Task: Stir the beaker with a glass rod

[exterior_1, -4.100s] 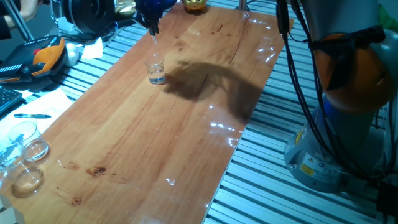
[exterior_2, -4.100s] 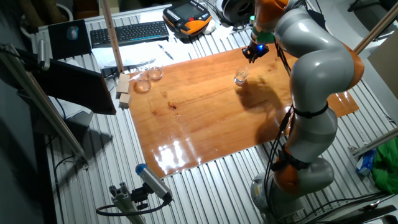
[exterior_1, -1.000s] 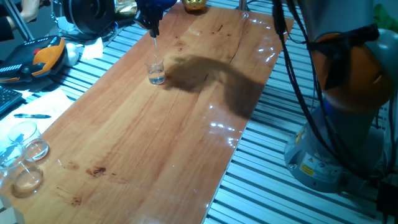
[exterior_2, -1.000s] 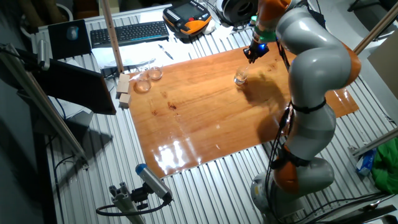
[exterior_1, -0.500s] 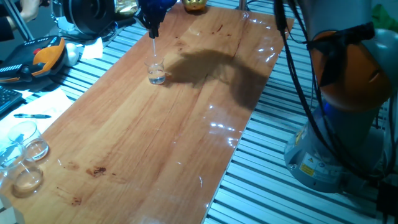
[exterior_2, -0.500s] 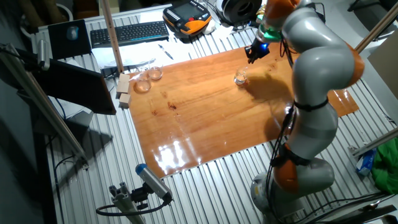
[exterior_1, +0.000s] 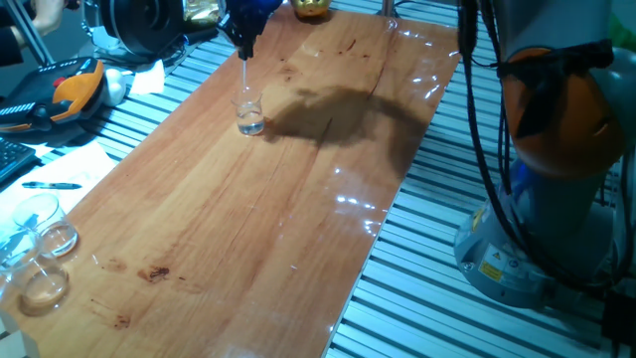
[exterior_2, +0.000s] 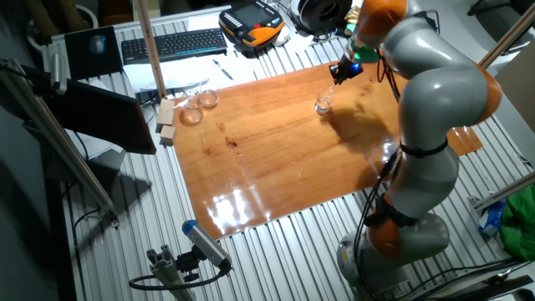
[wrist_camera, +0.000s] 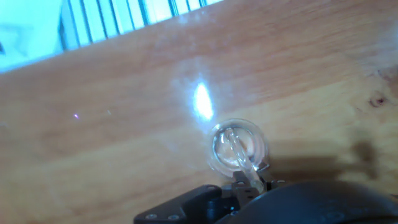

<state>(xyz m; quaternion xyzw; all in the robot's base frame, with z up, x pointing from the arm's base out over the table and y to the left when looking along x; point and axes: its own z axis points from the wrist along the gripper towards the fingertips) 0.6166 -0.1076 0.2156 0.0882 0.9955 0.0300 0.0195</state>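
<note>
Two fixed views high on adjacent table (exterior_1: 298, 199) sides, sharing the board — hand view straight down, close

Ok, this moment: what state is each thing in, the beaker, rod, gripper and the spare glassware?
beaker: upright on the table, a little clear liquid inside
rod: held by the gripper, lower end inside the beaker
gripper: above the beaker, shut on the rod
glassware: grouped at the table's far corner, untouched

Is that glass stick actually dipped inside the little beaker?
Yes, the hand view shows the glass rod passing down through the beaker rim.
</note>
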